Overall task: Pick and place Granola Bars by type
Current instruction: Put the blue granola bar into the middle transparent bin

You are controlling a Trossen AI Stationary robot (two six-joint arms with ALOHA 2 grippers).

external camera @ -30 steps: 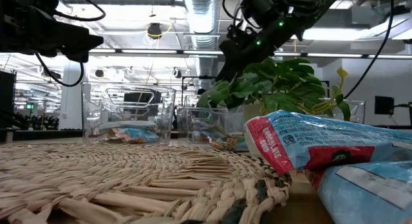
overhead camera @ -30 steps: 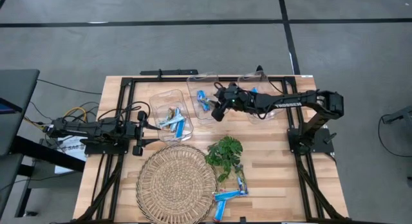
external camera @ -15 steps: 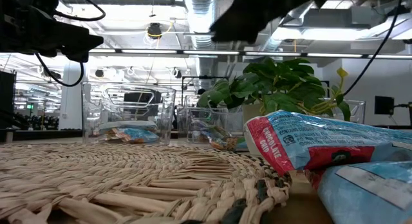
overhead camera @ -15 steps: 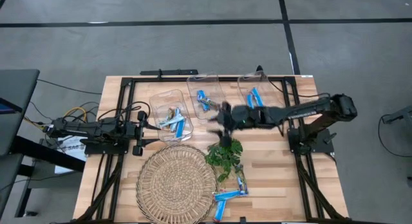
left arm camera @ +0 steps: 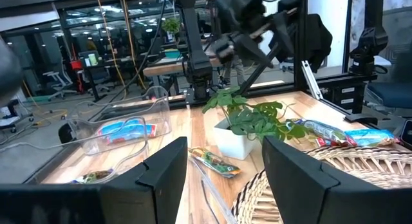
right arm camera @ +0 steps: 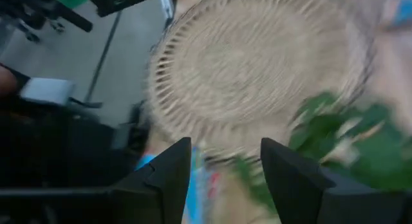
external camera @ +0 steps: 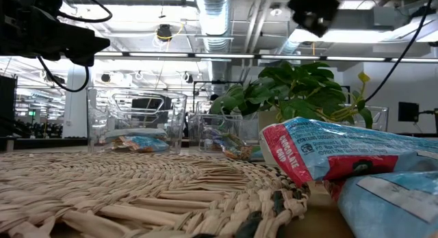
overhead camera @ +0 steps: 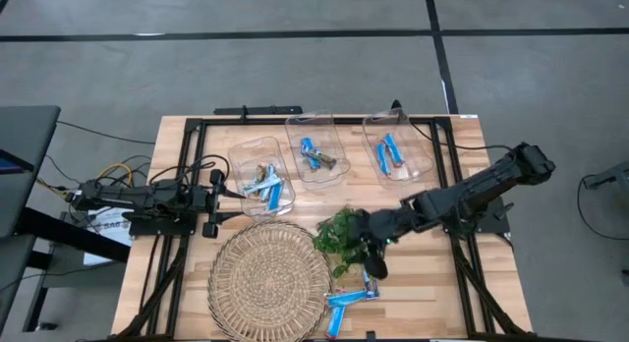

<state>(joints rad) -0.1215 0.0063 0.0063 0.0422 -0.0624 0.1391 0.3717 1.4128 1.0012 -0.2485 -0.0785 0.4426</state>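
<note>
Three granola bars (overhead camera: 350,295) lie loose on the near side of the table, blue wrappers with a red-tipped one among them, just right of the woven mat (overhead camera: 268,278) and just near of the potted plant (overhead camera: 341,233). The rest are already in the three clear bins along the far side: left bin (overhead camera: 259,171) with blue and tan ones, middle bin (overhead camera: 315,151) with blue and brownish ones, right bin (overhead camera: 395,148) with blue ones

The right gripper (overhead camera: 371,254) hangs well above the plant's near-right edge, right above the topmost loose bar (overhead camera: 369,279), and its wrist view shows the fingers (right arm camera: 168,174) spread with nothing between them, so it's empty. I'd say this is the reach for the next bar

To do it well, I reckon it should come down clear of the leaves, line the fingers across the bar's narrow width, and take the one lying apart, not the two that overlap near the mat's edge. Read the wrapper before choosing a bin

The left gripper (overhead camera: 220,192) waits at the table's left side beside the left bin, fingers (left arm camera: 158,176) parted and holding nothing
</note>
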